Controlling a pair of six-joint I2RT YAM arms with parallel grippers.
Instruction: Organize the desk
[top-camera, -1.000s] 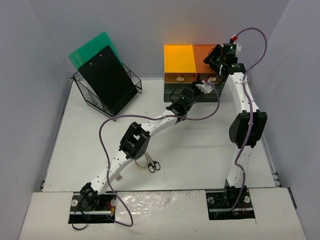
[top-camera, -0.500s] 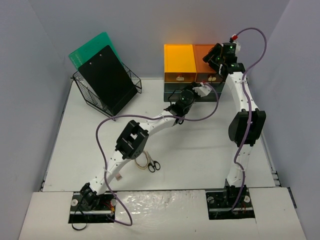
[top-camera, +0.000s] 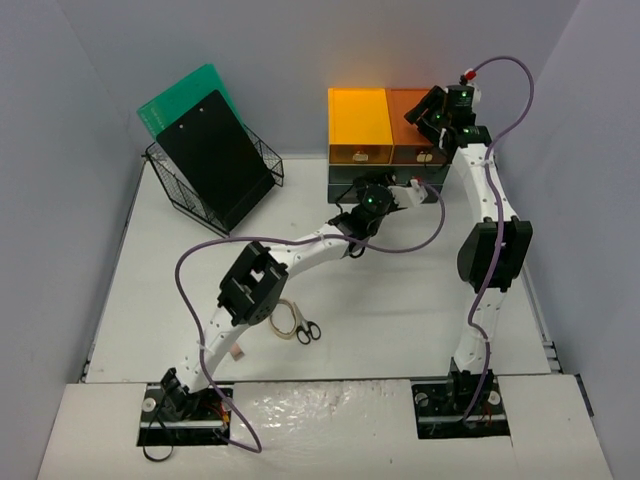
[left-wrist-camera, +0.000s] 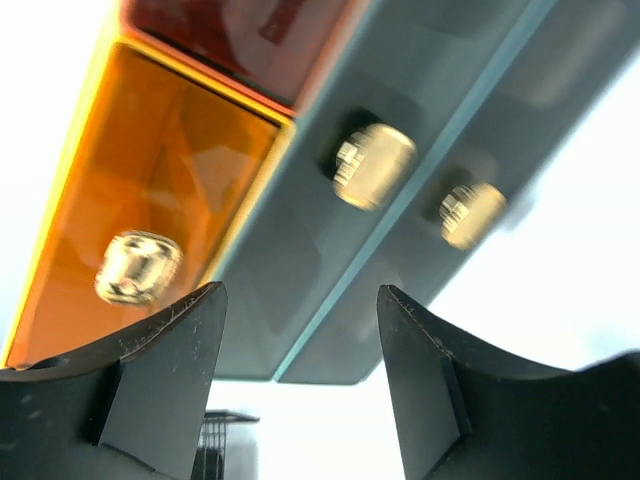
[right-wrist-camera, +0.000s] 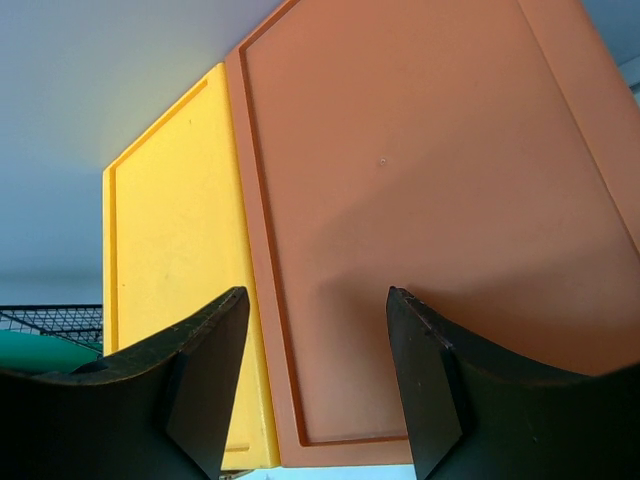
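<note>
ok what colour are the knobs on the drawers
Brassy gold; the knobs show best in the left wrist view.

A: Any lettering on the drawer unit (top-camera: 362, 122)?
B: None legible. The brass knobs (left-wrist-camera: 373, 165) on its fronts are plain.
A: The black clipboard (top-camera: 215, 165), the green board (top-camera: 190, 95), the desk (top-camera: 400, 300)?
B: No readable print. No label, brand, number or sign can be read in any view.

Brass knobs (left-wrist-camera: 373, 166) blurred; scissors (top-camera: 309, 331) in plain view beside left arm (top-camera: 300, 250).
</note>
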